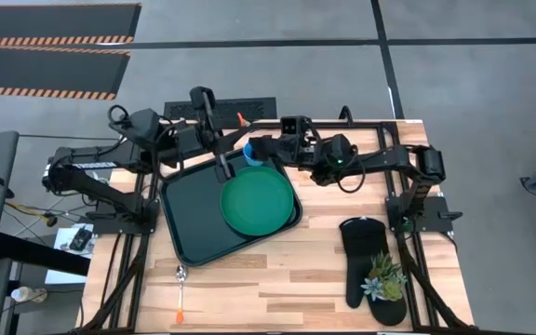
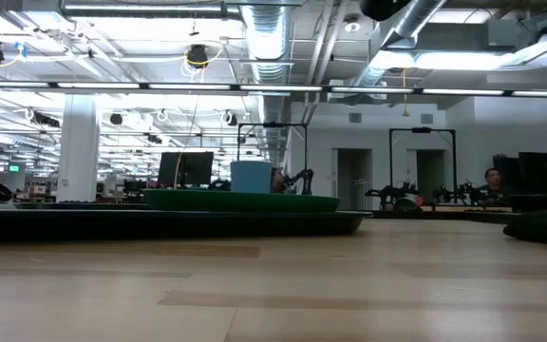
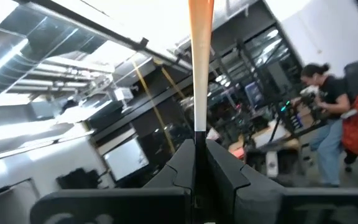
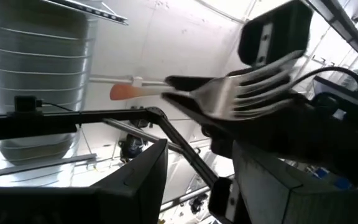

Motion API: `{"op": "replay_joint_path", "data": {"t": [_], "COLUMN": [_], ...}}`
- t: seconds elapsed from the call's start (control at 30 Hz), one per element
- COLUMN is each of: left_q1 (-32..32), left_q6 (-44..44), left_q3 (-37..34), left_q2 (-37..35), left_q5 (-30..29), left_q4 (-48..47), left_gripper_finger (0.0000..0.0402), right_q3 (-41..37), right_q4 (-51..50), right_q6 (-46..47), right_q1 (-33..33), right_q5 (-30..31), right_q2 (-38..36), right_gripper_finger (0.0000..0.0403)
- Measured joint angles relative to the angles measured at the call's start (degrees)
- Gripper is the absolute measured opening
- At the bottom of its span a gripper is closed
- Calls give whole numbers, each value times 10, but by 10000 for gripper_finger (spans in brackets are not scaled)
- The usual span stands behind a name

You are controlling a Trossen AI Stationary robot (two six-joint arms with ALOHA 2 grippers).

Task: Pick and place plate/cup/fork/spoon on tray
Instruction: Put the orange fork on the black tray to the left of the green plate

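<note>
Where arms cross above tray (image 1: 189, 223): left pincer (image 3: 196, 163) clamped on fork (image 3: 199, 62), tines showing; right pincer (image 4: 194, 177) apart nearby. Cup (image 1: 250, 153) half-hidden beside plate (image 1: 259, 201).

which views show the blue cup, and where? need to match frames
High view: cup just beyond the far rim of the plate.
Low view: cup at centre, rising behind the plate.
Left wrist view: not in it; only the fork held in the left claw.
Right wrist view: not in it.
Shared landmark: the green plate, in the high and low views.
</note>
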Motion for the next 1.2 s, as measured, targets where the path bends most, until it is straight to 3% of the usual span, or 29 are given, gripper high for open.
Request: {"op": "replay_joint_path", "data": {"t": [0.5, 0.87, 1.2], "left_q1": [0, -1, -15], "left_q6": [-96, -131, -132], "left_q3": [0, 0, 0], "left_q2": [2, 1, 1], "left_q5": [37, 37, 37], "left_q4": [9, 8, 6], "left_gripper_finger": [7, 7, 7], "right_q3": [0, -1, -1], "right_q4": [-9, -19, -26], "right_q6": [4, -11, -9], "right_q1": [-15, -15, -15], "right_q5": [-10, -16, -18], "right_q2": [0, 0, 0], "right_gripper_finger": [195, 77, 8]}}
